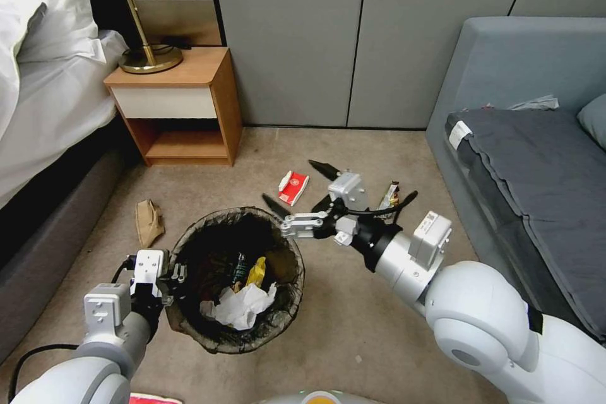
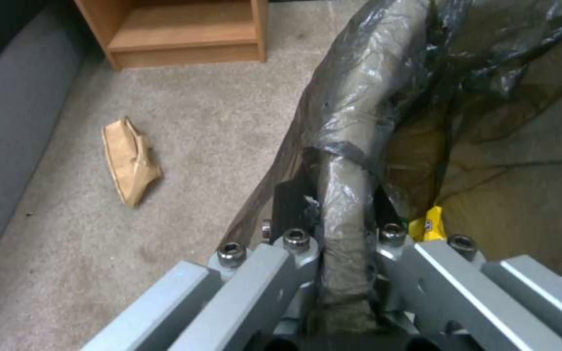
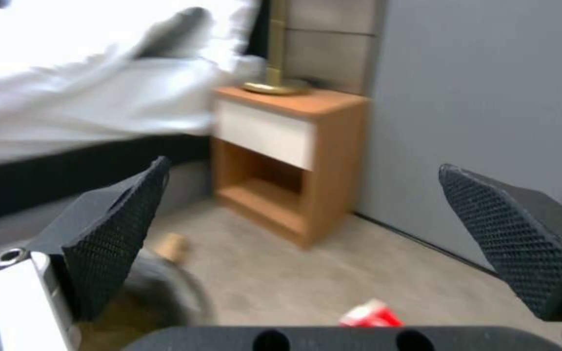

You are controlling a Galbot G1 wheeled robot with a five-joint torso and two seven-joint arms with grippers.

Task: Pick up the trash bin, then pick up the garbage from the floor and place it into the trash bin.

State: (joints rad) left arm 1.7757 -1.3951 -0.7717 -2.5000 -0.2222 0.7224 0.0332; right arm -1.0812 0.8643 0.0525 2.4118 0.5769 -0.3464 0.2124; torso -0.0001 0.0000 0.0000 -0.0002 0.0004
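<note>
Nearest the head camera: left gripper clamped on the near-left rim of the trash bin, jaws pinching the bag-covered rim, as confirmed in the left wrist view. Already inside the bin: white tissue, yellow wrapper, bottle. Beyond the bin's far rim: right gripper, jaws spread wide and empty. On the carpet beyond the bin: red-white carton; to the bin's left, brown paper bag; past the right gripper, a small wrapper. Recommended for the likely next pick, the carton: keep the bin level and steady, descend with jaws straddling the carton's short side, close only on carpet contact. Right wrist view: textured pads spread, carton low between them, nightstand beyond. Left wrist view alone confirms the rim pinch.
</note>
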